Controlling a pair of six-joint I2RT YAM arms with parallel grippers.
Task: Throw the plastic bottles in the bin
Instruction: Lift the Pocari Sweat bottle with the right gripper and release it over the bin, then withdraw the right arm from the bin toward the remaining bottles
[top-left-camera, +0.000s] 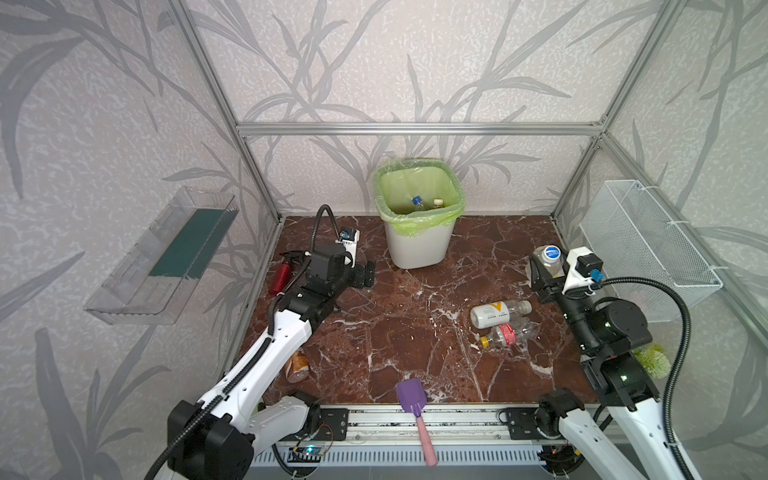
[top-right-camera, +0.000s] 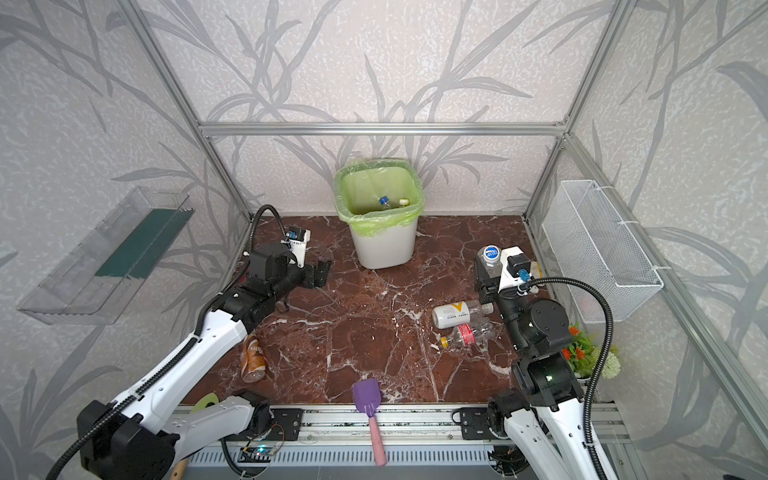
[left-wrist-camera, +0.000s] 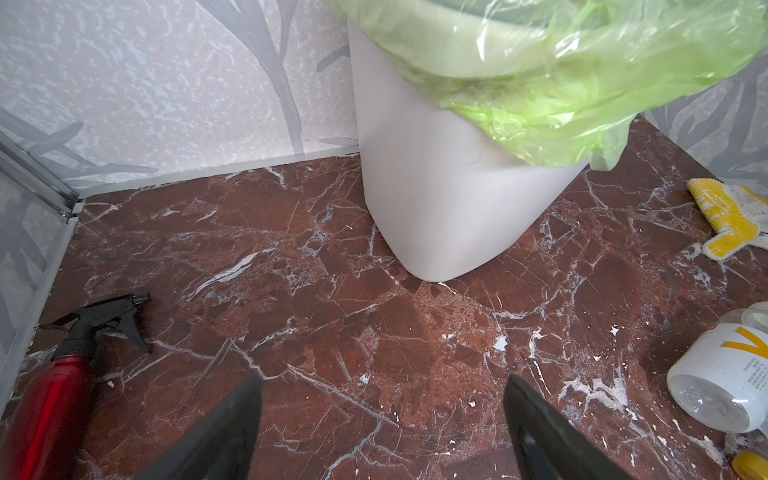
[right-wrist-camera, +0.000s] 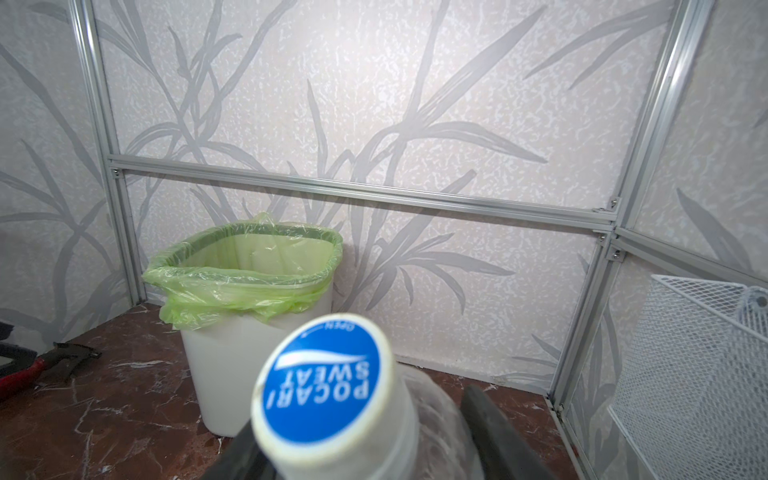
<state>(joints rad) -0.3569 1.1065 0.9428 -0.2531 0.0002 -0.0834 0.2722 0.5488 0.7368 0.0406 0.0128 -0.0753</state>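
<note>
Bin (top-left-camera: 417, 249), white rounded-square plastic, green-lined, stands at the back wall in both top views, two small bottles (top-left-camera: 417, 201) inside. Right gripper (top-right-camera: 493, 270) clamps clear blue-capped plastic bottle (top-right-camera: 491, 253), well right of the bin.
Left wrist: left gripper (left-wrist-camera: 382, 432) spread wide, empty, near the bin.
Right wrist: bottle cap fills the foreground, bin beyond.

six plastic bottles (top-right-camera: 455, 314) are showing: a blue-capped bottle (top-left-camera: 418, 202), a pale-capped bottle (top-left-camera: 438, 203), a pocari bottle (top-left-camera: 549, 256), a white-labelled bottle (top-left-camera: 494, 313), a red-labelled bottle (top-left-camera: 508, 334), a coffee bottle (top-right-camera: 253, 359). also showing are one bin (top-left-camera: 415, 249), one spray bottle (top-left-camera: 281, 276), one spatula (top-left-camera: 411, 400), one wire basket (top-left-camera: 648, 249), one clear tray (top-left-camera: 158, 266).
</note>
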